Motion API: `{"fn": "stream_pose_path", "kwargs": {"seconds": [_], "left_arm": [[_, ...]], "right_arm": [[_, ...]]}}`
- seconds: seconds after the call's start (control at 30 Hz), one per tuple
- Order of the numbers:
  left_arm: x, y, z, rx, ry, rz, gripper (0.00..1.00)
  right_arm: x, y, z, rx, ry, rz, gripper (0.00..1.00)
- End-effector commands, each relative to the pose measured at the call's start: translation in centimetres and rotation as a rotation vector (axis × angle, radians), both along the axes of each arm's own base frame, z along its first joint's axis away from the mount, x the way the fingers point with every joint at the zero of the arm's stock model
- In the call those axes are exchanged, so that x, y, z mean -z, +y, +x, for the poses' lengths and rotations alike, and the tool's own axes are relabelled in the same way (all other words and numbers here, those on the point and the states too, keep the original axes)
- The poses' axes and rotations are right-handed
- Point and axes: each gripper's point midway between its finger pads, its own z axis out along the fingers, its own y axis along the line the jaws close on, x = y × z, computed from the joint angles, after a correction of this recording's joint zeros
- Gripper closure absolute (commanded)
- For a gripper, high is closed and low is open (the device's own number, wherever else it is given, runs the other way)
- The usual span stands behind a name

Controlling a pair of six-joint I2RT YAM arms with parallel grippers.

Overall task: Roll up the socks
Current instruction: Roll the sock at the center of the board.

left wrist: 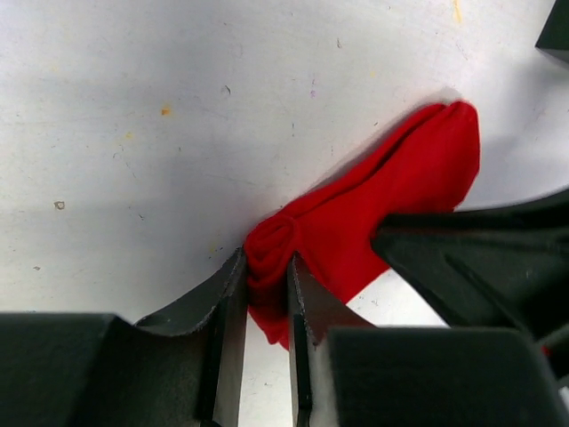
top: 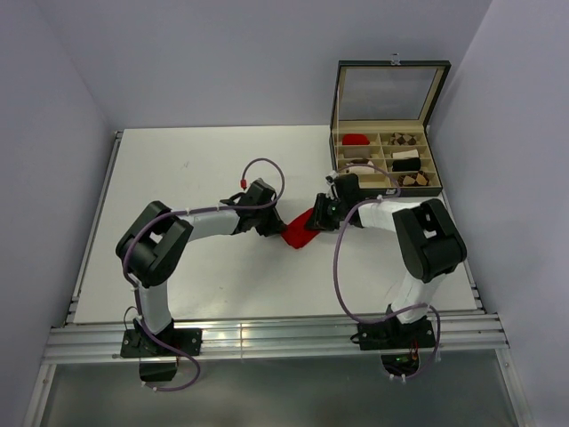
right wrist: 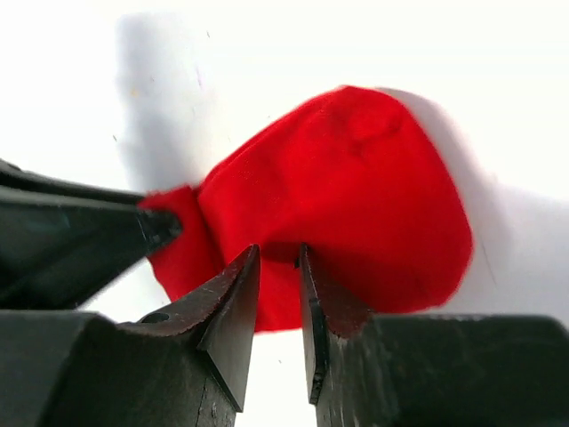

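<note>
A red sock [top: 298, 233] lies crumpled on the white table [top: 178, 169] between my two arms. My left gripper [top: 277, 227] is shut on one bunched end of the sock [left wrist: 400, 187], with red fabric squeezed between its fingertips [left wrist: 267, 258]. My right gripper [top: 317, 218] comes in from the other side. In the right wrist view its tips [right wrist: 278, 253] stand a little apart, right at a folded edge of the sock [right wrist: 347, 196], and nothing is pinched between them. Each wrist view shows a finger of the opposite gripper beside the sock.
A compartment box [top: 432, 174] with its lid raised stands at the back right, close behind the right arm. It holds rolled bundles, one of them red [top: 356, 140]. The table's metal rail [top: 267, 338] runs along the near edge.
</note>
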Motion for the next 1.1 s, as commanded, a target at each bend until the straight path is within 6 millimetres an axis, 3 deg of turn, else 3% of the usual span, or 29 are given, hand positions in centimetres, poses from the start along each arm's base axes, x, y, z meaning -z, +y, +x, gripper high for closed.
{"fn": "stream_pose_path", "kwargs": {"seconds": [0.0,0.13,0.27,0.43,0.57,0.63,0.83,1.07], "left_arm": [[1.7,1.9,-1.9,0.051,0.047,0.123,1.00],[1.2,2.4,-2.1,0.074,0.035,0.146,1.00],[0.8,3.0,-2.7,0.113,0.029,0.177,1.00],[0.9,4.0,-2.1,0.102,0.010,0.245,1.00],[1.6,4.1,-1.7,0.110,0.020,0.280,1.00],[1.6,4.1,-1.5,0.108,0.020,0.286,1.00],[1.3,3.9,-1.1,0.109,0.012,0.290,1.00],[0.9,3.7,-1.0,0.110,0.005,0.277,1.00]], "right_arm": [[1.5,-1.0,1.7,0.030,0.005,-0.086,0.68],[1.9,-1.1,3.2,0.036,-0.002,-0.121,0.68],[1.0,-0.7,5.1,0.039,-0.024,-0.129,0.68],[0.4,0.2,5.7,-0.004,-0.053,-0.101,0.68],[-2.0,1.2,4.7,-0.084,-0.170,-0.099,0.67],[-4.3,2.2,3.9,-0.118,-0.249,-0.097,0.66],[-7.0,4.6,-0.2,-0.192,-0.321,0.026,0.62],[-5.1,6.3,-3.1,-0.256,-0.272,0.020,0.61]]}}
